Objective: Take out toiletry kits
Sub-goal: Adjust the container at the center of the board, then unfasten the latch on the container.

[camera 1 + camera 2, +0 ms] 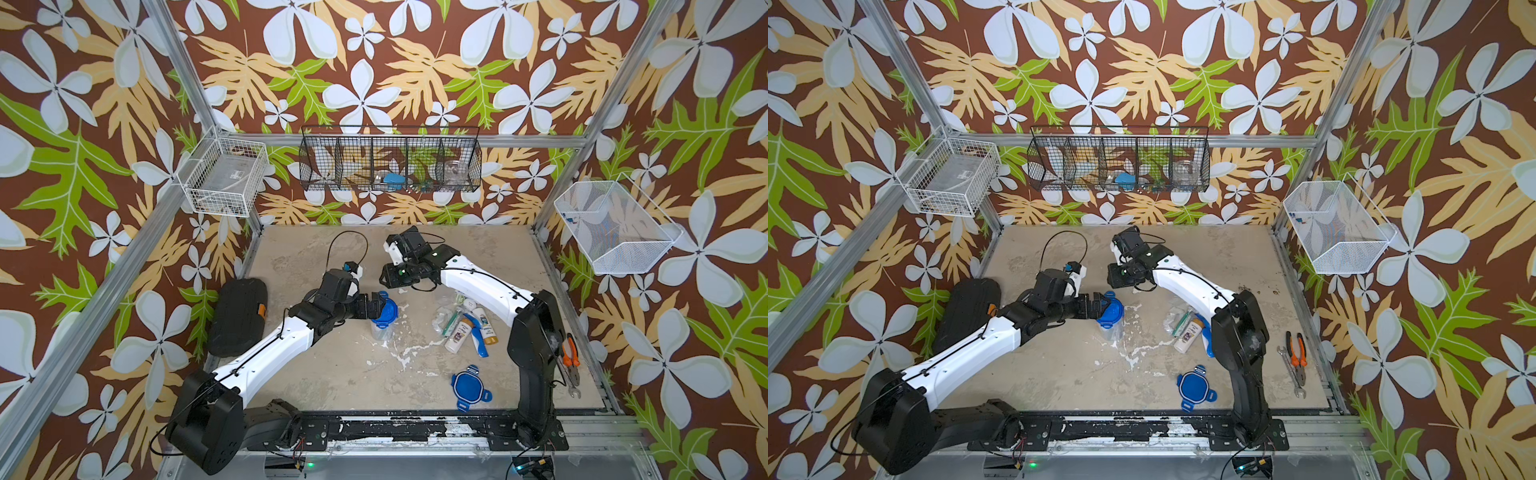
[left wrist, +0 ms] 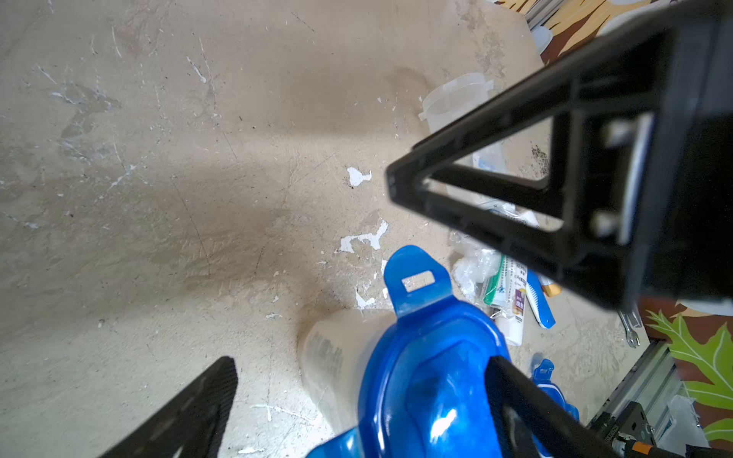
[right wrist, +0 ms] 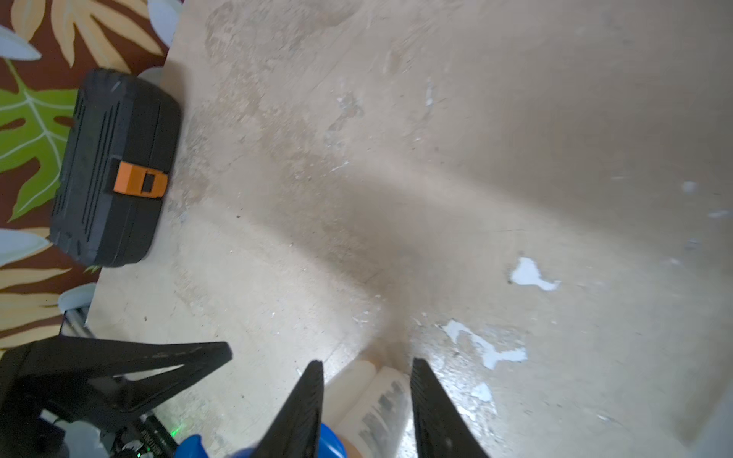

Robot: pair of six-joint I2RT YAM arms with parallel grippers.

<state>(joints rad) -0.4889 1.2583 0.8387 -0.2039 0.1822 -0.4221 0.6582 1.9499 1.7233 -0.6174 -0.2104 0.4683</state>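
walls [image 1: 374,62]: brown floral paper | tabletop [image 1: 340,374]: scuffed beige, chipped white | frame [image 1: 532,141]: aluminium

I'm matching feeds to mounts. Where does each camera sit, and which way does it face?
Top views: high above the bases, looking down on the table, left arm and right arm.
Left wrist: arm-mounted, looks past the left gripper's open jaws at the lidded jar and toiletry items.
Right wrist: arm-mounted, looks past the right gripper toward the black case.
Shared: both wrist views catch the jar and each other's gripper.
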